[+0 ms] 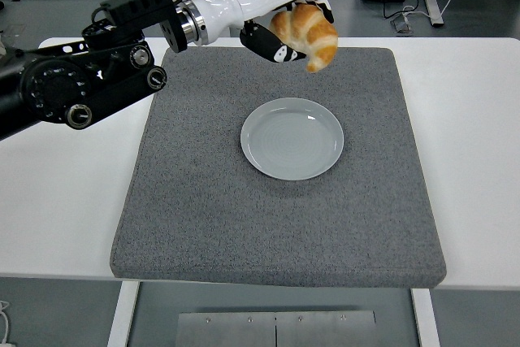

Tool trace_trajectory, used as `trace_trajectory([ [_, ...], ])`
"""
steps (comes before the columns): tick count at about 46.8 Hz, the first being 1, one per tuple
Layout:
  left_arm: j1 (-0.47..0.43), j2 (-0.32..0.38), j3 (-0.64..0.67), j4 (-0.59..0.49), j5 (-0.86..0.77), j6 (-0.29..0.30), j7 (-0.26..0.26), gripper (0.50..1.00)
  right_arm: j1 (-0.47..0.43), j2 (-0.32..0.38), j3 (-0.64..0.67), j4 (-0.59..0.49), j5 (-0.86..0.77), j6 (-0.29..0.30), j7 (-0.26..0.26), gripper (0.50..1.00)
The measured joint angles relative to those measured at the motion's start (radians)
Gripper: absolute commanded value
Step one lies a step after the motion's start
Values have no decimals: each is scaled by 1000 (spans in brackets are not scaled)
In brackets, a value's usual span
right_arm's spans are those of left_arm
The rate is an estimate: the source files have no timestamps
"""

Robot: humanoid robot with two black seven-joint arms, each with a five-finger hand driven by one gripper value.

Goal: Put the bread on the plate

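Bread (307, 32) held aloft in our left hand (284, 26).
We should lower gently toward six o'clock, onto the plate (292, 138).

plate (292, 138) on mat (203, 201), bread (307, 32) behind

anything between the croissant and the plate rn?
Nothing visible. The left hand holds the croissant in the air over the far part of the grey mat; the plate sits bare on the mat.

Open grey mat (203, 201) all around the plate (292, 138).
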Motion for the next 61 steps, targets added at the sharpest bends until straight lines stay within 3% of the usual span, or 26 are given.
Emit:
trace_trajectory([
  [17, 61, -169, 109, 132, 11, 35, -42, 500, 0, 0, 0, 0, 0, -1, 0, 1000],
  [28, 107, -220, 177, 240, 80, 69, -43, 500, 0, 0, 0, 0, 0, -1, 0, 1000],
  [36, 129, -240, 228, 281, 71, 106, -52, 500, 0, 0, 0, 0, 0, -1, 0, 1000],
  [61, 218, -243, 232, 342, 66, 117, -61, 500, 0, 0, 0, 0, 0, -1, 0, 1000],
])
